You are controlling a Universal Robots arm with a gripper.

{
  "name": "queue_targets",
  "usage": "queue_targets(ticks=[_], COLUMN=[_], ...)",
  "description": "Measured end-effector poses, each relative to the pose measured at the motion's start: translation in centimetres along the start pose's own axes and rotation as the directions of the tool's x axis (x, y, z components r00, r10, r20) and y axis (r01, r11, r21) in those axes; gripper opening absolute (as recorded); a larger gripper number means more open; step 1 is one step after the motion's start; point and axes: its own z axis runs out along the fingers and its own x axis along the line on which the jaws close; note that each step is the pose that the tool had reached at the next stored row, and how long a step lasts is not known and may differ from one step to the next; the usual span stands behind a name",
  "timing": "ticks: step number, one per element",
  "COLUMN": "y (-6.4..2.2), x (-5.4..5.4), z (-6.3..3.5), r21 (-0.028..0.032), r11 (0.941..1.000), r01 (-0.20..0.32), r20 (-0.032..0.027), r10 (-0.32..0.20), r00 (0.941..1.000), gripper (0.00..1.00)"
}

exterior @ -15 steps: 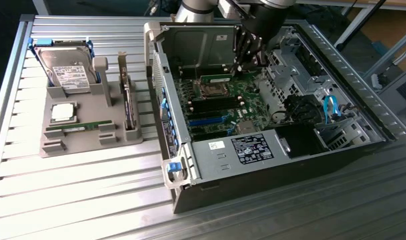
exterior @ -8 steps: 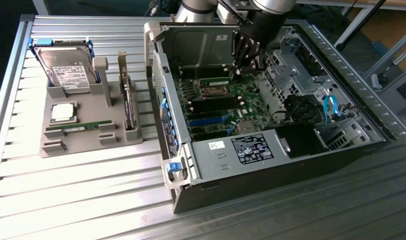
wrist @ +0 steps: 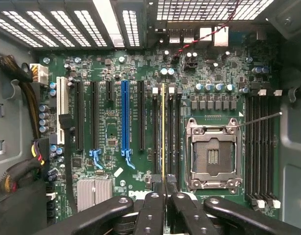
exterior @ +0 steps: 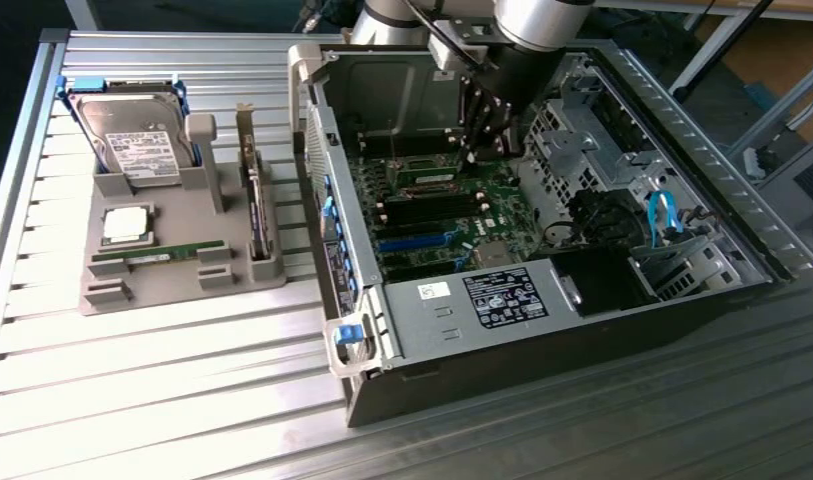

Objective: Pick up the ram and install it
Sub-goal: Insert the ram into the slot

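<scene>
You see the gripper [wrist: 164,187] pinching the ram [wrist: 163,127] edge-on, directly over the memory slots [wrist: 154,132] of the motherboard [wrist: 111,73].

Tabletop: you're working on a ribbed silver metal tabletop [exterior: 139,390], its slats running side to side.
Light: you get hard white glare along its edge at the exterior view's left.
Beyond the far corner: you'll see a brown surface [exterior: 786,60] crossed by pale metal struts [exterior: 710,45].
</scene>
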Motion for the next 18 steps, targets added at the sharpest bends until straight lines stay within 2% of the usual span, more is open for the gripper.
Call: queue_targets(ticks=[3,18], y=[-0.04,-0.12], x=[0.0,0.0], z=[0.83,2.82], r21=[0.0001,0.0000], r11=[1.0000,1.0000], r01=[0.000,0.000], r20=[0.0001,0.0001], r10=[0.000,0.000], r00=[1.0000,1.0000], gripper=[0.12,0.12])
